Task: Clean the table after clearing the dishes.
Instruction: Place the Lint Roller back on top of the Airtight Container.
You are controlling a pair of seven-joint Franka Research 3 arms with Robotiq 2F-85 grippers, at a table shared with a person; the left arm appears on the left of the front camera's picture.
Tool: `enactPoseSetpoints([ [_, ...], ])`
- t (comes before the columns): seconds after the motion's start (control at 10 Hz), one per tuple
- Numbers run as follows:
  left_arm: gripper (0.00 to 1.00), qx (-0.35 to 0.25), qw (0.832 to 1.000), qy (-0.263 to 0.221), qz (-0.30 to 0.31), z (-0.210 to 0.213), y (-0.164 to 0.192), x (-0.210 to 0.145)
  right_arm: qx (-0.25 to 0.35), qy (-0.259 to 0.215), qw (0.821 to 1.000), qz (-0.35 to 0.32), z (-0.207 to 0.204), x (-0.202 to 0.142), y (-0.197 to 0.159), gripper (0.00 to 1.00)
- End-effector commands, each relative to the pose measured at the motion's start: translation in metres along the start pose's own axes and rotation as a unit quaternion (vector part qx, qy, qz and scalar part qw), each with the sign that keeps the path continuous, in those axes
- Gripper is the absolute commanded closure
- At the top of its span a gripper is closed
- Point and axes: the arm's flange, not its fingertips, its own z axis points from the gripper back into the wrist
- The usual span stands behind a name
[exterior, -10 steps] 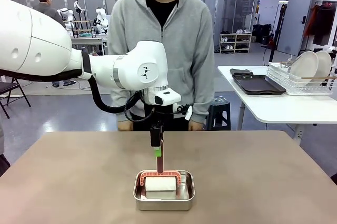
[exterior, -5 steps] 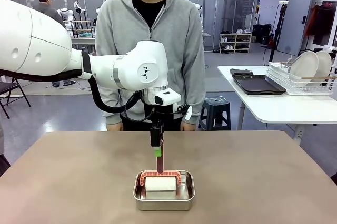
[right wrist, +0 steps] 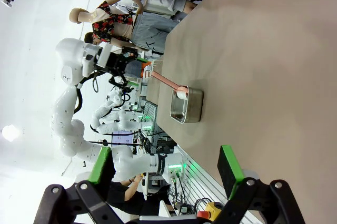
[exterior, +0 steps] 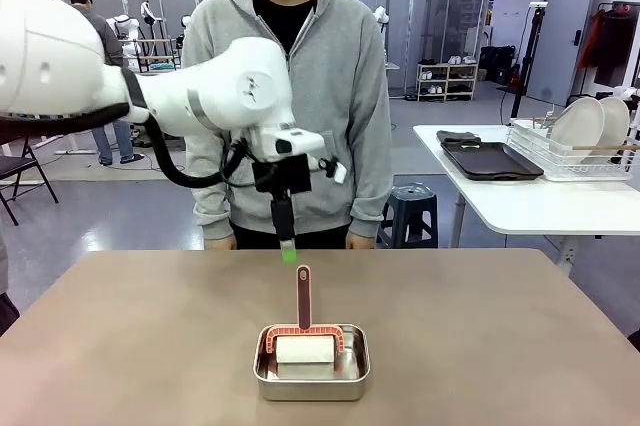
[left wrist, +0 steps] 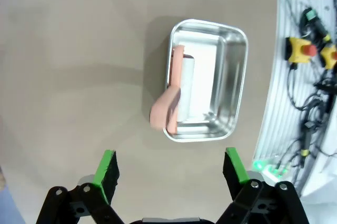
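Operator: Where was the cleaning tool?
Technician: The salmon plastic-handled white roller (exterior: 303, 336) stood in the steel pan (exterior: 311, 378) on the tan desk (exterior: 480, 336). Light, rigid; its upright handle looked the natural hold. Left tool (exterior: 288, 254) hung wide, empty; right tool (right wrist: 163, 170) likewise.

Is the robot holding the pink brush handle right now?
No. In the front view the left gripper hangs open above the pink brush handle, apart from it, while the brush stands in the steel pan.
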Motion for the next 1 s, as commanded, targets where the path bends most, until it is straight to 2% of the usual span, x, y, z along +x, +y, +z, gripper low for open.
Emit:
enactPoseSetpoints([
  [0.0,0.00,-0.023,0.999,-0.028,0.021,0.014,-0.006,-0.016,0.001,-0.001,1.000,0.002,0.001,-0.001,0.003,0.00],
  [0.1,0.00,-0.021,0.999,-0.035,0.027,0.018,-0.003,-0.019,0.001,-0.001,1.000,0.002,0.001,-0.001,0.003,0.00],
  [0.2,0.00,-0.032,0.996,-0.070,0.046,0.030,0.000,-0.034,0.001,-0.001,1.000,0.002,0.001,-0.001,0.003,0.00],
  [0.4,0.00,-0.045,0.975,-0.158,0.149,0.058,0.002,-0.105,0.001,-0.001,1.000,0.002,0.001,-0.001,0.003,0.00],
  [0.6,0.00,-0.026,0.934,-0.238,0.265,0.069,-0.011,-0.206,0.001,-0.001,1.000,0.002,0.001,-0.001,0.003,0.00],
  [0.8,0.00,-0.044,0.875,-0.337,0.346,0.060,-0.028,-0.308,0.001,-0.001,1.000,0.002,0.001,-0.001,0.003,0.00],
  [0.9,0.00,-0.059,0.841,-0.366,0.393,0.049,-0.032,-0.357,0.001,-0.001,1.000,0.002,0.001,-0.001,0.003,0.00],
])
